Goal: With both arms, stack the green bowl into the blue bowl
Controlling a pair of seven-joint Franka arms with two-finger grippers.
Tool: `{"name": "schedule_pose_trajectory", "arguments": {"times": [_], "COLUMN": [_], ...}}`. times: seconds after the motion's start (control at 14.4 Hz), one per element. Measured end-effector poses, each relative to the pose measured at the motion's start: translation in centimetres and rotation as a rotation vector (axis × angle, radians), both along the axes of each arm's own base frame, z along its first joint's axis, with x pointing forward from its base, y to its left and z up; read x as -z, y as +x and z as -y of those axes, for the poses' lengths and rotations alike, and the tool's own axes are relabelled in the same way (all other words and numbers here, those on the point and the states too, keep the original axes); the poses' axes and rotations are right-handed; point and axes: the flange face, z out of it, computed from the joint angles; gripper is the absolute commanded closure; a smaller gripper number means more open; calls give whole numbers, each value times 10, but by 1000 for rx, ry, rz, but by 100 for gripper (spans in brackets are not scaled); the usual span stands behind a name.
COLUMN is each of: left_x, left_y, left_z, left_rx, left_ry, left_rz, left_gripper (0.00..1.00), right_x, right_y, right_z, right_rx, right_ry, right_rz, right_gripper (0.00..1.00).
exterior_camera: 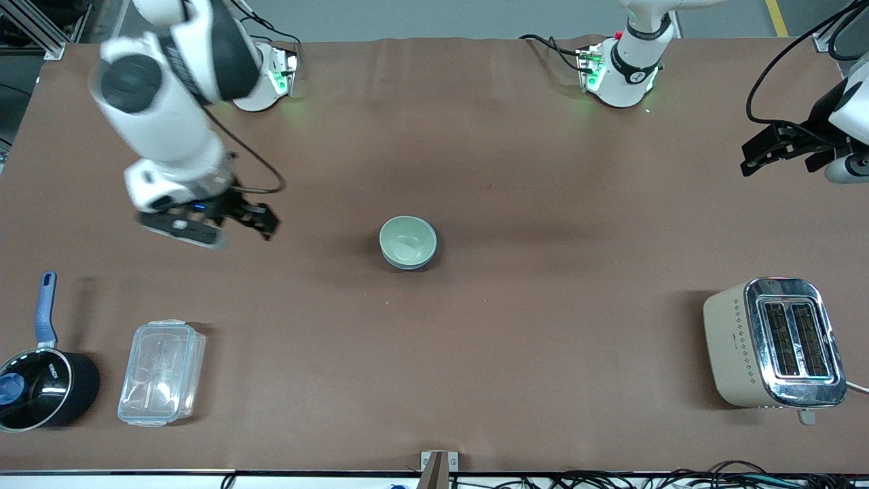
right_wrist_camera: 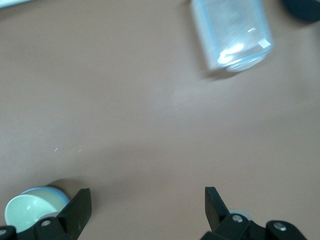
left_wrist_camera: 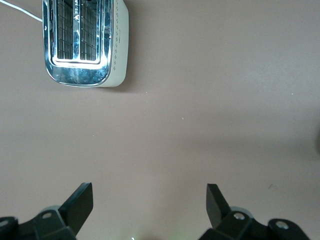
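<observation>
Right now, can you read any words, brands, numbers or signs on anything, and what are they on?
Nothing can be read for certain.
Saucepan: small white print on its rim, too small to read.
Toaster: embossed lettering on its chrome top, too blurred to read.
Green bowl, blue bowl, clear container: no text seen.
Left gripper and right gripper, both open: no labels seen.

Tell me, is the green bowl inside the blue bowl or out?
Inside. The green bowl sits upright in the blue bowl, whose rim peeks out underneath. Neither open gripper touches it.
</observation>
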Motion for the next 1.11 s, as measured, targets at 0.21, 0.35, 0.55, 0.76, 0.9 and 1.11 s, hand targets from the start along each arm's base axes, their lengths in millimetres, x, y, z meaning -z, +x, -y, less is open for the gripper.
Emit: {"name": "schedule_pose_trajectory", "arguments": {"times": [0.21,0.35,0.55,0.76,0.9,1.11], "left_x": [0,-1,-1,-2,-2,-2], "left_y": [0,0,0,-1,-2,-3], "left_z": [1,1,3,5,8,10], "left_rx": [2,2,19,27,32,37], "left_ry": [0,0,0,0,1,1], "left_rz": [0,1,2,-1,-7,-9], "left_gripper": [0,0,0,0,0,0], "right_x": [-68,-100,-121,-117,-114,-113], "right_y": [6,-1,-14,-12,-10,-10], "right_z": [95,134,166,179,180,179], "right_rx": [-47,-83,-125,-152,-169,-175], "right_ry": [-24,-23,39,61,68,71], "right_rz": [-31,-66,-123,-130,-135,-140], "right_gripper": [0,0,0,0,0,0]}}
